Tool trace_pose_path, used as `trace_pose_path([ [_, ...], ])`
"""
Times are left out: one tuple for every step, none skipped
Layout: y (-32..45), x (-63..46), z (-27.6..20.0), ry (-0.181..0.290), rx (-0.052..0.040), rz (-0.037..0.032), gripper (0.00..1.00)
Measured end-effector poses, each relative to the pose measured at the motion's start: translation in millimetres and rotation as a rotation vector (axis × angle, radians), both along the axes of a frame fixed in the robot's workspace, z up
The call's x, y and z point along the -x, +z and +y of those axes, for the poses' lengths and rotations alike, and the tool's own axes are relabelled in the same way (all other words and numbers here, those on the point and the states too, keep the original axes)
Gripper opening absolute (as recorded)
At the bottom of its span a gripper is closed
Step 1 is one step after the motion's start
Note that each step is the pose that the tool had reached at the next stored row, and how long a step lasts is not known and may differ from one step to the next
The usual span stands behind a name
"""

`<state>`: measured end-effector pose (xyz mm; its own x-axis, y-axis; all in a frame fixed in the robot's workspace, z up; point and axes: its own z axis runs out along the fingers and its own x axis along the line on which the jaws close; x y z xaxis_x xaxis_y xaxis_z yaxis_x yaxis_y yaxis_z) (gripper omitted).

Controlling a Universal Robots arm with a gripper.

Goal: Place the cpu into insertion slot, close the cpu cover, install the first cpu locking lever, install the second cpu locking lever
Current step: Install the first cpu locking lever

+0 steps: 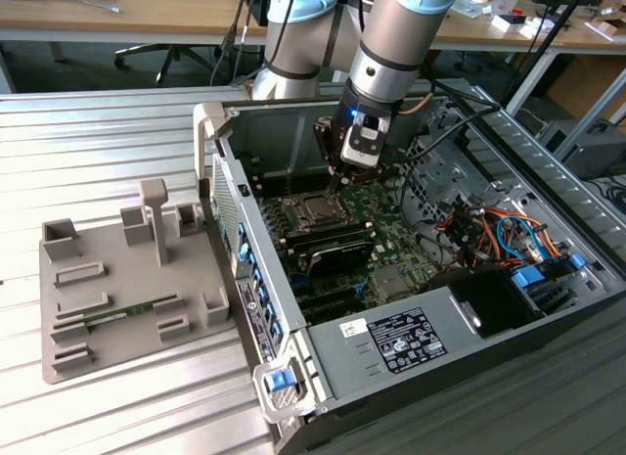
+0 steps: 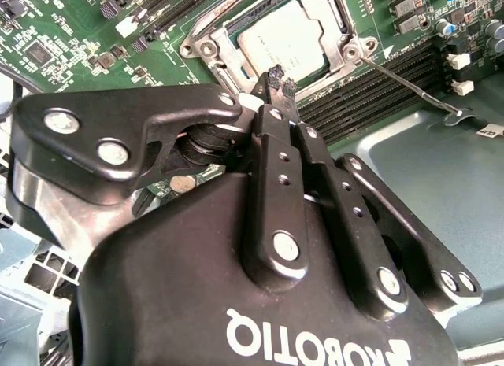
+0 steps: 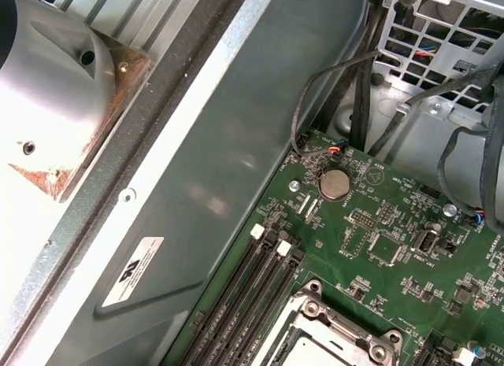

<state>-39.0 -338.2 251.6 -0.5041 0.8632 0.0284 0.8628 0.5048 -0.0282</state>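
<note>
In the second wrist view the cpu (image 2: pixel 285 37), silvery-grey on top, lies in the insertion slot (image 2: pixel 335 8). The cpu cover (image 2: pixel 211 45), a thin metal frame, lies down around it. My gripper (image 2: pixel 279 79) hangs just over the cover's near edge, its two black fingertips pressed together with nothing visible between them. A thin wire locking lever (image 2: pixel 405 84) runs from the socket corner out across the memory slots. In the exterior view the gripper (image 1: pixel 336 186) points down at the socket (image 1: pixel 318 210) inside the open computer case. The first wrist view catches a corner of the cover (image 3: pixel 319 334).
The green motherboard (image 1: pixel 391 240) sits in the open case (image 1: pixel 293 308), with black memory slots (image 2: pixel 378 86) beside the socket. Cable bundles (image 1: pixel 489 230) and drive bays crowd the exterior view's right. A grey fixture tray (image 1: pixel 117 279) rests on the slatted table at that view's left. A coin battery (image 3: pixel 335 183) sits on the board.
</note>
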Motion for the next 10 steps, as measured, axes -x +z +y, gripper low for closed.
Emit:
trace_pose_path([
  [0.0, 0.0, 0.0, 0.001, 0.0, 0.0, 0.1],
  [0.0, 0.0, 0.0, 0.003, 0.0, 0.0, 0.1],
  [0.0, 0.0, 0.0, 0.004, 0.0, 0.0, 0.1],
  [0.0, 0.0, 0.0, 0.006, 0.0, 0.0, 0.1],
  [0.0, 0.0, 0.0, 0.007, 0.0, 0.0, 0.1],
  [0.0, 0.0, 0.0, 0.008, 0.0, 0.0, 0.1],
  [0.0, 0.0, 0.0, 0.011, 0.0, 0.0, 0.1],
  [0.0, 0.0, 0.0, 0.013, 0.0, 0.0, 0.1],
  [0.0, 0.0, 0.0, 0.014, 0.0, 0.0, 0.1],
  [0.0, 0.0, 0.0, 0.015, 0.0, 0.0, 0.1],
])
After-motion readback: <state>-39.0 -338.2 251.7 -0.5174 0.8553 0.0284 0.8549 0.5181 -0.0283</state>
